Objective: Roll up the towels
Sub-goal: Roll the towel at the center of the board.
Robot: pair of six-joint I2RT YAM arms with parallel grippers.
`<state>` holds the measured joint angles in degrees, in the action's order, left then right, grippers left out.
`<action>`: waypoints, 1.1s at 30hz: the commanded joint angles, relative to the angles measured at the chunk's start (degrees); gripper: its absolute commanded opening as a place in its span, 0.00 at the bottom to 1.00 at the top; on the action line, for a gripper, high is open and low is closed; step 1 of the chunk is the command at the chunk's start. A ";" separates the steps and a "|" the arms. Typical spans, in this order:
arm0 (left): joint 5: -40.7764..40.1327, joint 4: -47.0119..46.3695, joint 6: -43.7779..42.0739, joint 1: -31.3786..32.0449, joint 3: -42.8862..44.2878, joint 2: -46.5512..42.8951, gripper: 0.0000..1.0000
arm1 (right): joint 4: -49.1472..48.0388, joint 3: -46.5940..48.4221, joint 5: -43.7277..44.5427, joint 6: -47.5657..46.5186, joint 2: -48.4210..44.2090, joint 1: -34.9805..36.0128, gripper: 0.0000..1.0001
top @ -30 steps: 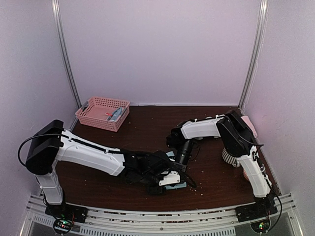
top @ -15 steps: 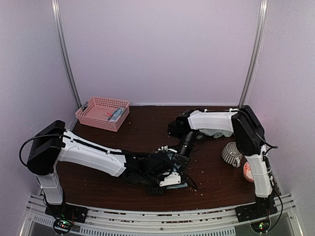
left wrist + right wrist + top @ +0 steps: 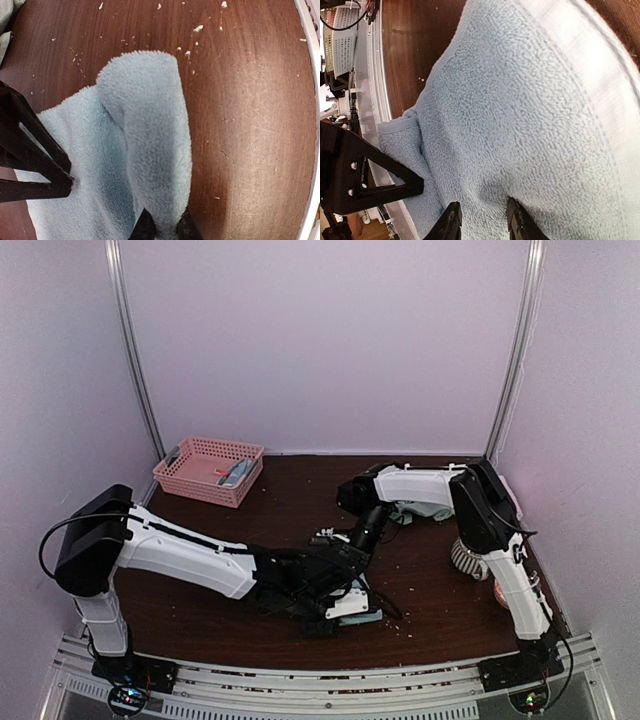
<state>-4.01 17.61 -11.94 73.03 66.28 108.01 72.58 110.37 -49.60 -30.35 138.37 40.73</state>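
Pale lilac walls (image 3: 320, 340) on three sides, a metal post (image 3: 128, 350) in each back corner. Dark wood-grain table (image 3: 290, 505), smooth and glossy, so cloth will likely slide rather than catch. The arms meet at the near middle: left arm (image 3: 190, 550) low across the front, right arm (image 3: 420, 482) doubled back toward it. Pink basket (image 3: 208, 470) at back left, well apart. Blue towel (image 3: 145, 125) lies close to the front rail (image 3: 311, 75), one long edge lifted and lapped over into a soft ridge. Step, as judged: first turn of the roll. Left gripper (image 3: 162, 227) pressed together on the near end of that ridge, pinching it. Right gripper (image 3: 484, 216) parted, tips down on the cloth, no pinch seen. Next move likely calls for carrying the ridge over the flat part while the right tips pin it, or the whole towel skids. Grey-green cloth (image 3: 425, 510) lies under the right forearm. White crumbs (image 3: 199, 28) dot the wood.
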 commanded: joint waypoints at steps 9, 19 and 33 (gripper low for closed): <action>7.41 -0.15 4.88 0.35 -1.75 -1.87 0.03 | -11.04 -4.31 21.71 10.93 0.19 -0.48 0.32; 18.69 -2.62 5.12 -5.76 -3.93 -0.40 0.03 | -5.39 2.81 11.90 2.80 -9.53 -1.69 0.44; 57.59 -0.29 11.89 -19.47 4.44 16.20 0.07 | -7.75 -10.48 2.55 -4.96 -39.56 -16.64 0.46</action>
<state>41.89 13.69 -4.08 55.22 70.08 117.64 65.45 107.26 -39.38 -29.04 108.40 24.40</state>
